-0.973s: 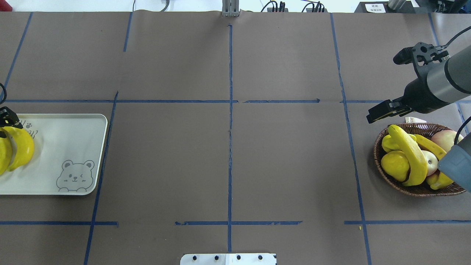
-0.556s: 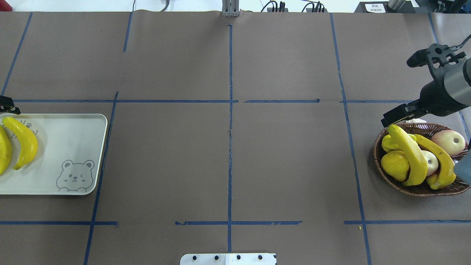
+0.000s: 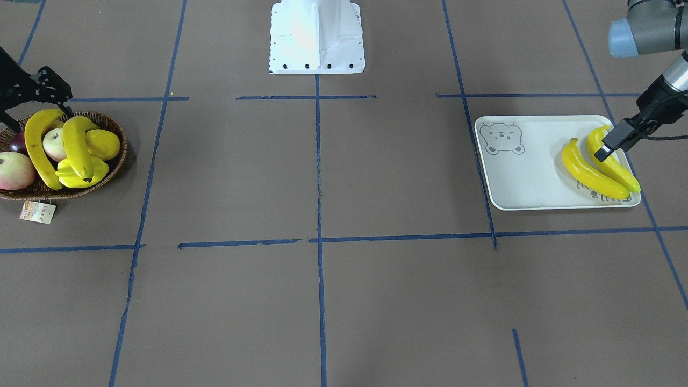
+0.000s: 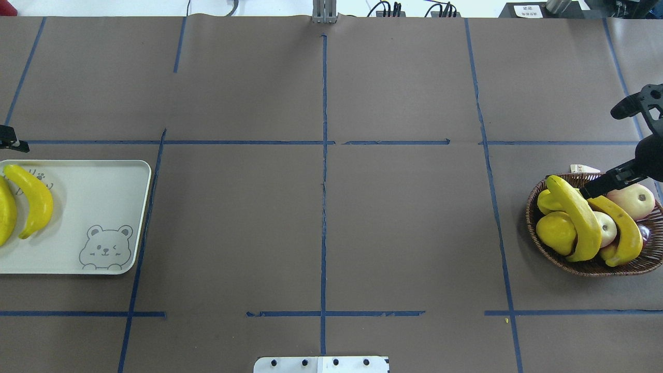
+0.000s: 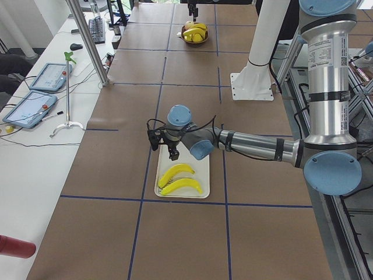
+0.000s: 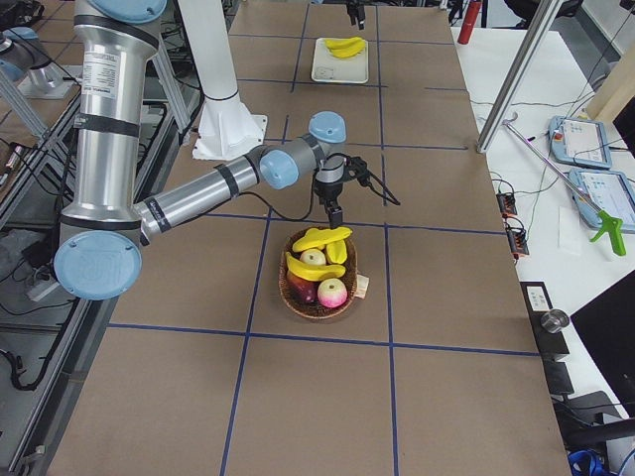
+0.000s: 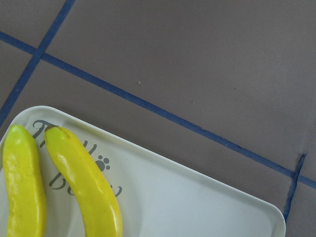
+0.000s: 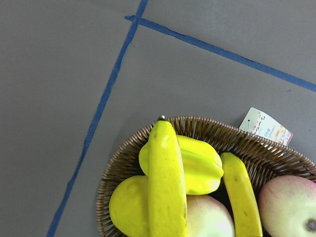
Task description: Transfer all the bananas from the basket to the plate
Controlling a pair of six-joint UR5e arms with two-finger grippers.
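Note:
Two yellow bananas [image 4: 33, 204] [image 4: 4, 217] lie side by side on the pale bear plate [image 4: 88, 197] at the left, also in the left wrist view [image 7: 89, 187]. My left gripper [image 3: 603, 152] hovers open and empty well above them, at the plate's outer end. Two more bananas [image 4: 577, 217] [image 4: 619, 223] lie across the fruit in the wicker basket [image 4: 585, 268] at the right, also in the right wrist view [image 8: 168, 182]. My right gripper [image 4: 595, 189] is open and empty over the basket's far rim, near the bananas' upper ends.
The basket also holds a yellow starfruit [image 8: 202, 168], a lemon [image 4: 557, 233] and pale apples [image 4: 629, 199]. A paper tag [image 3: 37, 212] lies outside its rim. The robot's white base [image 3: 317, 37] stands at the middle of the near edge.
My left gripper let go of the second banana and drew back; the banana now lies flat on the plate. My right gripper moved right over the basket's far rim.

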